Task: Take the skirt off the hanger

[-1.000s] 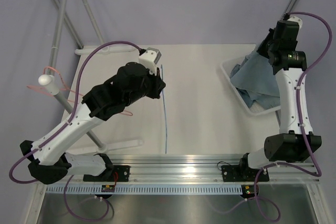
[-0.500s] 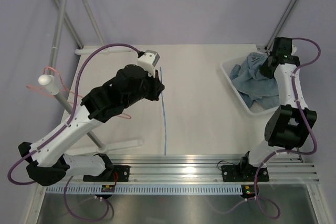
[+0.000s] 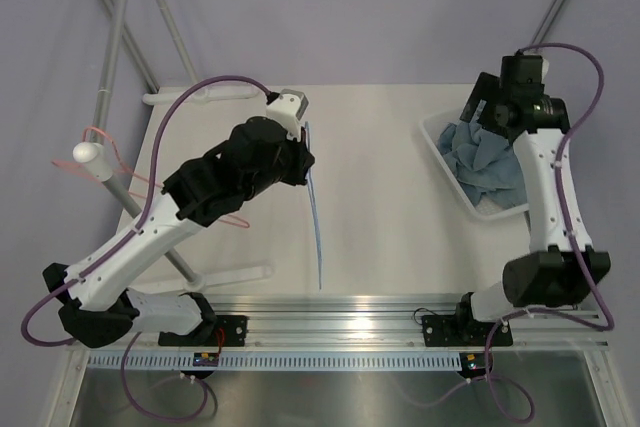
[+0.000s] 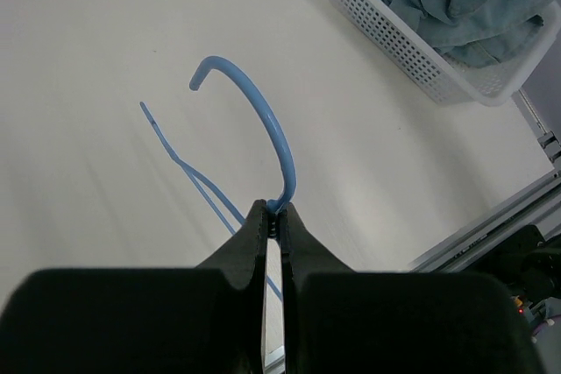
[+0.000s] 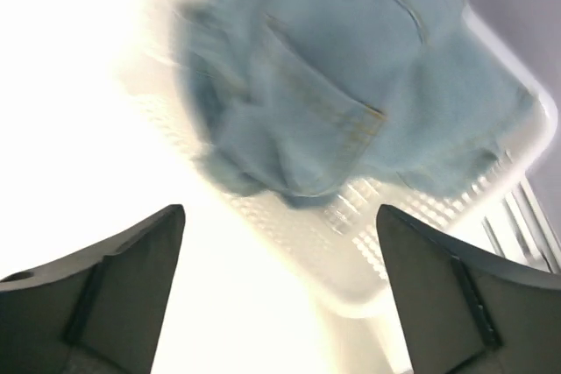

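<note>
Change over the last second: the right arm had the skirt (image 3: 487, 162) bunched up at its gripper above the basket (image 3: 437, 137). Now the cloth is down in the basket and the right gripper (image 5: 280, 243) is lifted off it, fingers spread wide, nothing between them.

Skirt location: crumpled denim pile inside the white mesh basket by the right edge of the table (image 3: 380, 197), toward the far corner. Nothing else visible in the basket.

The left gripper (image 4: 273, 216) is pressed together on the blue hanger (image 4: 279, 142), pinching it at the base of the hook. The hanger is bare and held over the left-middle of the table. Its lower end has swung a little away from the near edge.

My read: the skirt is off the hanger and binned, so the task is essentially done. What's left is parking the hanger.
</note>
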